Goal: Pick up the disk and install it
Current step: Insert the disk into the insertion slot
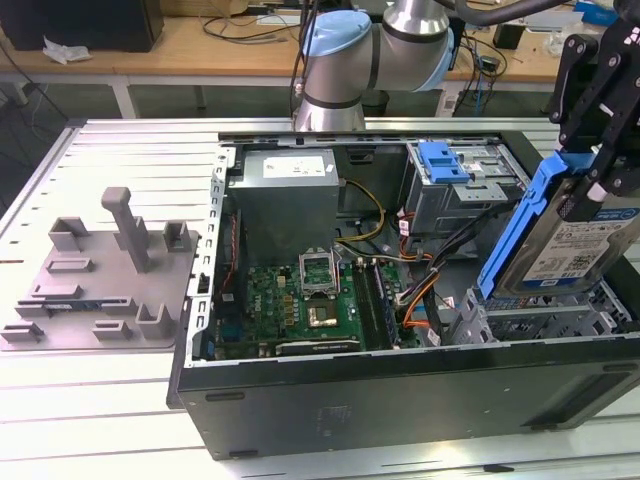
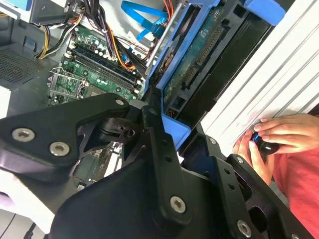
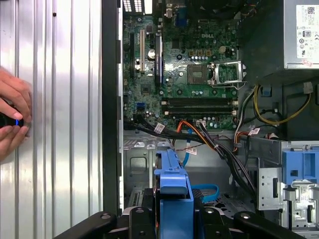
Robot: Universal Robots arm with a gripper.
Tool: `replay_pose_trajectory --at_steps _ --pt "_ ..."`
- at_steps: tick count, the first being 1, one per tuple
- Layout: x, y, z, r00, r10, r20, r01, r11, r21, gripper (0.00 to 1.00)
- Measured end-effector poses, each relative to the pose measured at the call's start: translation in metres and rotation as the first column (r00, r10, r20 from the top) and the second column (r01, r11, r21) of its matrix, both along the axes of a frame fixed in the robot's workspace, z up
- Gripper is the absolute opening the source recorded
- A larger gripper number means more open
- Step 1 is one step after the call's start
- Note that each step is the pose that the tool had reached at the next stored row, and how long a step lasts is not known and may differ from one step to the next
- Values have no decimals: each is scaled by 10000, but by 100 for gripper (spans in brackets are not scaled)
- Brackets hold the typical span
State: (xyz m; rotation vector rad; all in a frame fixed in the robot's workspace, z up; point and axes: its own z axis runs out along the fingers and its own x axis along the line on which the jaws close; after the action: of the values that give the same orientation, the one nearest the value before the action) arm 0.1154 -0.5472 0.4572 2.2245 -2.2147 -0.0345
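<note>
End effector (image 1: 598, 185) is clamped on the disk (image 1: 570, 245), which hangs tilted with its blue carrier edge facing into the case, right over the metal drive cage (image 1: 540, 322) just below. I'd say the trick here is squaring the disk up with the cage rails before lowering it, not forcing it in at an angle. Also mind the cable bundle (image 1: 425, 290) just past the cage, toward the motherboard (image 1: 300, 300) further off, so nothing gets pinched.

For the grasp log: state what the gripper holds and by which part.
The gripper holds the disk, clamped at its upper end, tilted over the open computer case.
</note>
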Motion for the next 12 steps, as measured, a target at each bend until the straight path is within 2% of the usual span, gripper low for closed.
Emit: replay_pose_trajectory --at_steps 12 --pt "0 -24 -2 9998 -216 -10 216 9998 0 37"
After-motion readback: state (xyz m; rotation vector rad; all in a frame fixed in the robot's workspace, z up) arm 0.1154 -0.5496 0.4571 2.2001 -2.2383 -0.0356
